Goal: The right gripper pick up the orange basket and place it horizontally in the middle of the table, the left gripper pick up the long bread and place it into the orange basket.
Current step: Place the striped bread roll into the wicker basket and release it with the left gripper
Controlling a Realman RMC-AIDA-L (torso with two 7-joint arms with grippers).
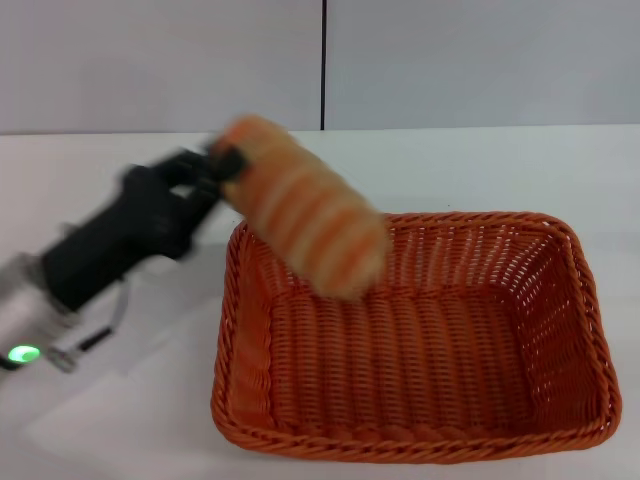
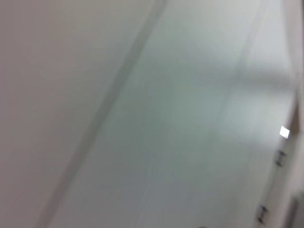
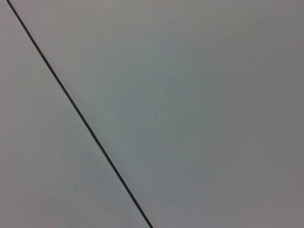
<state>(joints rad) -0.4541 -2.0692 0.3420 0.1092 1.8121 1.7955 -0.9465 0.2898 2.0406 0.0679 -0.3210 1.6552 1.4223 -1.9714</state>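
Long bread (image 1: 305, 215), oblong loaf striped orange and cream, held in the air above the far-left corner of the orange basket (image 1: 415, 440). Tilted, upper end at the left gripper (image 1: 222, 165), lower end hanging down over the basket's left inner wall, blurred, clear of the basket floor as far as can be told.

Left gripper, black and blocky, reaching in from the left on a silver-grey arm, jaws closed around the loaf's upper end. Green light glowing on the arm low at the left edge of the head view.

Orange basket, large rectangular woven piece with braided rim and open-weave sloping sides, resting flat on the white tabletop (image 1: 120, 420), long side running left to right, slightly right of centre. Nothing lying on its floor.

Right gripper out of sight in every view. Right wrist view filled by a plain grey surface crossed by one thin dark diagonal line. Left wrist view filled by a pale blurred surface with faint diagonal bands and a small bright spot near one edge; no jaws visible there.
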